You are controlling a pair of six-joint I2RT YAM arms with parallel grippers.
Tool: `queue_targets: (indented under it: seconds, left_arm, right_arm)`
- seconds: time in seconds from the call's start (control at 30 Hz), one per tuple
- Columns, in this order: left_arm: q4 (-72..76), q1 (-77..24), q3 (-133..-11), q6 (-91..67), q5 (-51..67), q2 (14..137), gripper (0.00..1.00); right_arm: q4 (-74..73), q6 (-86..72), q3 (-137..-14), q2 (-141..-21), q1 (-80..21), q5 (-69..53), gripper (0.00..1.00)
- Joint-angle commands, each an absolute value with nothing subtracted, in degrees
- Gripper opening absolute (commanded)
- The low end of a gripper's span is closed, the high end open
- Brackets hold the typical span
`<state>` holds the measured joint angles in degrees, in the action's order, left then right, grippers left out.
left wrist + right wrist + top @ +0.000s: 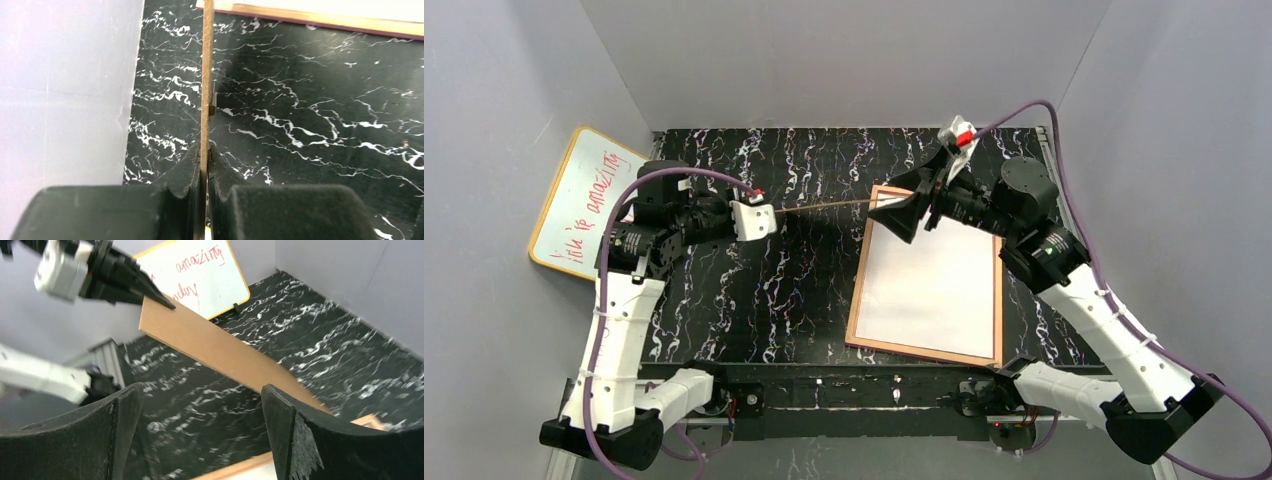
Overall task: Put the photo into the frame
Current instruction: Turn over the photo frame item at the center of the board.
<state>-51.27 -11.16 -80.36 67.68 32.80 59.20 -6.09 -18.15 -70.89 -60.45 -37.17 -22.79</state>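
The frame [856, 290] lies flat on the right of the table, its orange-tan rim up. A white sheet [934, 285] fills it, seemingly the photo's white back; no printed side shows. My left gripper [774, 212] is shut on a brown backing board [834, 204], held in the air and seen edge-on, reaching toward the frame's far left corner. In the left wrist view the board [206, 75] stands pinched between the jaws [204, 155]. My right gripper [902, 200] hovers open over that corner, empty, its jaws wide [200, 405], the board [215, 347] beyond them.
A yellow-rimmed whiteboard [584, 200] with red writing leans against the left wall, also seen from the right wrist [200, 275]. Grey walls close in the black marbled table [784, 290] on three sides. The frame's rim [310, 17] crosses the top of the left wrist view.
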Motion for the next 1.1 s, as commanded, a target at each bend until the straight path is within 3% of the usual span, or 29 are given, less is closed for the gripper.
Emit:
queue_targets:
  seconds: [0.0, 0.2, 0.53, 0.77, 0.87, 0.93, 1.0, 1.03, 1.07]
  left_arm:
    - [-58.0, -11.2, -86.2, 70.9, 40.0, 59.7, 0.00]
    - [-64.2, -11.3, -88.0, 73.8, 41.9, 60.7, 0.00]
    - [-66.4, -11.2, -87.8, 77.4, 41.0, 61.0, 0.00]
    - [-65.2, -11.2, -88.0, 77.1, 41.0, 61.7, 0.00]
    - [-64.9, -11.2, -88.5, 77.1, 41.2, 62.2, 0.00]
    - [-64.6, -11.2, -89.0, 76.8, 41.4, 62.5, 0.00]
    - [-63.8, -11.2, -89.7, 75.3, 41.3, 62.9, 0.00]
    - [-62.8, -11.2, -90.1, 73.4, 41.5, 63.0, 0.00]
    - [-61.1, -11.2, -90.4, 70.4, 41.6, 63.2, 0.00]
  right_arm:
    - [-8.3, 8.3, -69.1, -61.8, -37.4, -32.7, 0.94]
    - [-14.3, 13.8, -72.8, -67.3, -37.4, -37.7, 0.92]
    - [-12.4, 19.0, -72.1, -71.4, -37.4, -37.7, 0.87]
    - [-12.4, 20.3, -70.2, -73.0, -40.3, -38.2, 0.77]
    - [-9.2, 19.9, -67.6, -72.9, -41.2, -35.3, 0.62]
    - [-6.2, 19.2, -66.1, -72.6, -41.7, -33.9, 0.42]
    - [-2.6, 17.4, -64.8, -72.3, -42.0, -31.2, 0.09]
    - [-1.2, 16.3, -64.5, -72.3, -42.0, -29.5, 0.01]
    - [-0.5, 15.5, -64.4, -72.3, -42.0, -28.4, 0.01]
